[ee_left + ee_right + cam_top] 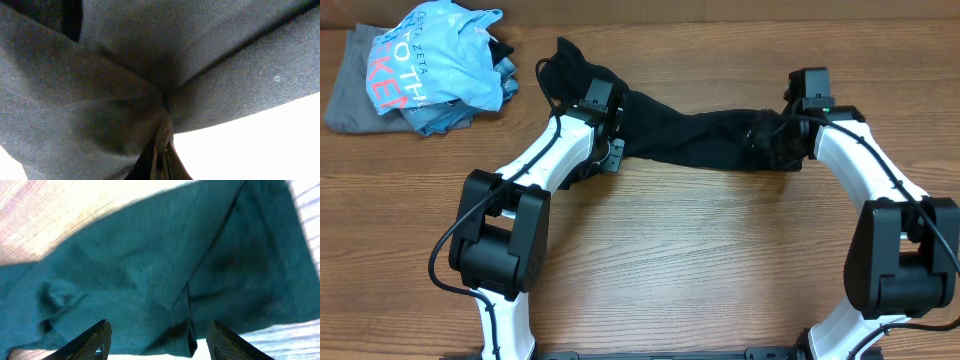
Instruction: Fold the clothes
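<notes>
Bench (720, 260): black T-shirt (690, 140) lies as a rumpled band across far centre, btwn both arms. Blue shirt (440, 65) heaped far corner, L arm's side, well apart. L pincer (162, 145) pressed together, pinching T-shirt fabric. R pincer (157, 325) spread over the fabric.

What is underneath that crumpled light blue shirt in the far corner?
A grey garment pokes out from under the light blue shirt on the overhead view's left, and some dark cloth shows at its right edge. How far either reaches beneath is covered.
</notes>
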Robot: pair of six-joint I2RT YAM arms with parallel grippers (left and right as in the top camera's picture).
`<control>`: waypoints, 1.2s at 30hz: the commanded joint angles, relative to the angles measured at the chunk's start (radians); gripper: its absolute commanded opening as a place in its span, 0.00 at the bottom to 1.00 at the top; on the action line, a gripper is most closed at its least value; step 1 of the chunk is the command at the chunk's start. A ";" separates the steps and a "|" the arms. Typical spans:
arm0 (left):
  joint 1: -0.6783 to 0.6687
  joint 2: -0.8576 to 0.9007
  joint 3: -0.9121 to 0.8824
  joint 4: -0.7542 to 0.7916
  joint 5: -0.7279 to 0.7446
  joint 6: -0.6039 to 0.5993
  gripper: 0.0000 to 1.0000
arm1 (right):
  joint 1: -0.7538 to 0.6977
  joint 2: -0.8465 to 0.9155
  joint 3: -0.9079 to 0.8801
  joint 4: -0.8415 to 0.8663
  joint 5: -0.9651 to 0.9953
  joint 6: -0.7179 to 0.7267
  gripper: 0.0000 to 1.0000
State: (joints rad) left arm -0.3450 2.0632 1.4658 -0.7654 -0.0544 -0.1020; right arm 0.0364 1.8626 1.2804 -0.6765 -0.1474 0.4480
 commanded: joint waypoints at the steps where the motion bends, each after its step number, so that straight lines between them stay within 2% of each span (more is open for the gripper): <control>1: 0.002 0.011 -0.007 0.006 -0.008 -0.011 0.04 | 0.010 0.031 -0.043 0.018 -0.010 0.010 0.65; 4: 0.002 0.011 -0.007 0.006 -0.008 -0.011 0.04 | 0.009 0.058 -0.051 0.018 -0.011 0.010 0.57; 12: 0.002 0.011 -0.007 0.006 -0.008 -0.011 0.04 | 0.009 0.081 -0.051 0.034 -0.013 0.010 0.55; 15: 0.002 0.011 -0.007 0.006 -0.008 -0.011 0.04 | 0.009 0.081 -0.051 0.033 -0.012 0.010 0.45; 20: 0.002 0.011 -0.007 0.006 -0.008 -0.011 0.04 | 0.009 0.081 -0.051 0.031 -0.012 0.010 0.38; 22: 0.002 0.011 -0.007 0.006 -0.008 -0.010 0.04 | 0.009 0.081 -0.051 0.021 -0.012 0.010 0.26; 25: 0.003 0.011 -0.007 0.006 -0.008 -0.011 0.04 | 0.009 0.081 -0.050 0.010 -0.011 0.010 0.20; 29: 0.004 0.011 -0.007 0.007 -0.009 -0.011 0.04 | 0.009 0.081 -0.049 0.004 -0.012 0.010 0.04; 36: 0.004 0.011 -0.006 -0.002 -0.008 -0.011 0.04 | 0.009 0.071 -0.037 -0.034 -0.027 0.010 0.04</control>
State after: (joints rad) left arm -0.3450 2.0632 1.4658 -0.7624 -0.0544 -0.1024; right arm 0.0418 1.9427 1.2358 -0.6979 -0.1581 0.4595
